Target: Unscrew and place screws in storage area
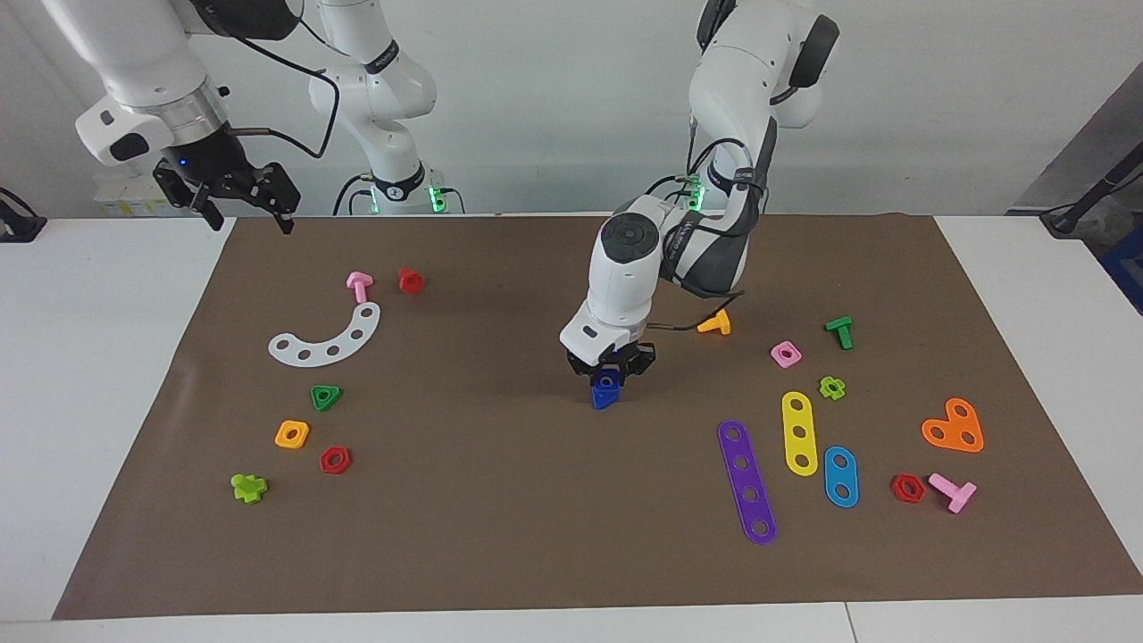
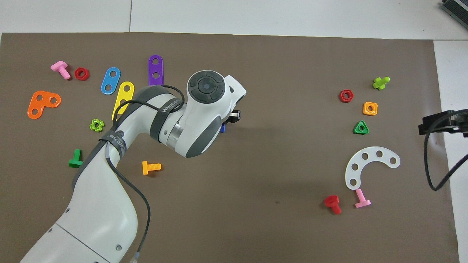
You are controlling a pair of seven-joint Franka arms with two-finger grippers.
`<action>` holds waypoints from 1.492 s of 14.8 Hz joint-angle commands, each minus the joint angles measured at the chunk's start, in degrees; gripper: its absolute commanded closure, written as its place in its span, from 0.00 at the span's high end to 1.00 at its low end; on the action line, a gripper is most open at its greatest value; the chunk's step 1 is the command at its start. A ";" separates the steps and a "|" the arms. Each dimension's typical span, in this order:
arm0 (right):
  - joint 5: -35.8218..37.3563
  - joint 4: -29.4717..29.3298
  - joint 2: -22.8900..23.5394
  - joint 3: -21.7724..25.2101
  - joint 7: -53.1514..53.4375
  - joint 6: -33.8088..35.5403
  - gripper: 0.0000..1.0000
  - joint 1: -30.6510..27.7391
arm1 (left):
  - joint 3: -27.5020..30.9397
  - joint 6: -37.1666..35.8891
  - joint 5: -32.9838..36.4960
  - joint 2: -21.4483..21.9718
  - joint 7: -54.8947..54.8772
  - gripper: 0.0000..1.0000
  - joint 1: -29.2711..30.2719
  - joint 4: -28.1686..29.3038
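The blue nut is held above the brown mat [image 1: 500, 518] near its middle. My left gripper [image 1: 610, 373] reaches straight down over it, and its fingers are shut on the blue nut. In the overhead view the left wrist hides almost all of it; only a blue sliver [image 2: 222, 128] shows by the gripper [image 2: 234, 117]. My right gripper [image 1: 250, 219] waits open and empty, raised over the middle of the mat's edge at the right arm's end; it also shows in the overhead view [image 2: 444, 122].
Toward the right arm's end lie a white curved plate [image 1: 329, 339], a pink bolt [image 1: 359, 286], red nuts, and green and orange nuts. Toward the left arm's end lie purple [image 1: 746, 482], yellow and blue strips, an orange bolt [image 1: 715, 323], a green bolt and an orange plate.
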State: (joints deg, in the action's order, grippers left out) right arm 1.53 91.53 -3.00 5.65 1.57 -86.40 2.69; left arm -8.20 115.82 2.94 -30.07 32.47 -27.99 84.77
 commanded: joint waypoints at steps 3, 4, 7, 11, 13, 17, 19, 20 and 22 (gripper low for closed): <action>-0.65 1.46 -1.22 -0.29 0.45 -0.61 1.00 -0.40 | 0.64 -5.51 -4.87 3.42 -0.39 0.18 5.82 -2.87; -0.65 1.37 -1.22 -0.29 0.45 -0.61 1.00 -0.40 | 0.64 -5.69 -4.87 5.53 -1.17 0.18 7.49 -0.24; -0.65 1.37 -1.22 -0.29 0.45 -0.61 1.00 -0.40 | 0.64 -5.44 -4.87 10.80 -9.06 0.18 12.68 8.80; -0.65 1.37 -1.22 -0.29 0.36 -0.53 1.00 -0.32 | 0.73 1.13 -4.87 16.34 -19.18 0.18 17.61 23.30; -0.65 1.72 -1.48 -0.37 -0.86 -0.44 1.00 0.38 | 0.73 11.91 -4.87 18.72 -20.34 0.18 18.41 32.44; -0.74 1.99 -0.61 -0.29 3.68 -3.43 1.00 5.56 | 0.73 19.26 -4.87 19.43 -20.60 0.23 18.59 36.70; -1.18 2.16 1.41 -0.37 7.02 -5.96 1.00 8.63 | 0.73 19.53 -4.87 19.43 -20.69 0.44 18.59 36.79; -3.01 2.68 2.64 -0.37 9.22 -8.67 1.00 9.95 | 0.73 19.79 -4.87 19.43 -20.69 0.71 18.50 36.79; -3.91 2.52 6.50 -0.37 15.35 -12.54 1.00 15.38 | 0.73 19.88 -4.87 19.35 -20.69 1.00 18.50 36.53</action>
State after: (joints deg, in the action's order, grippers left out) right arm -1.25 93.83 0.00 5.45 11.87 -95.04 14.49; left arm -7.34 134.18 -0.76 -12.60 13.14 -9.87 119.14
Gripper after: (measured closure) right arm 0.000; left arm 0.379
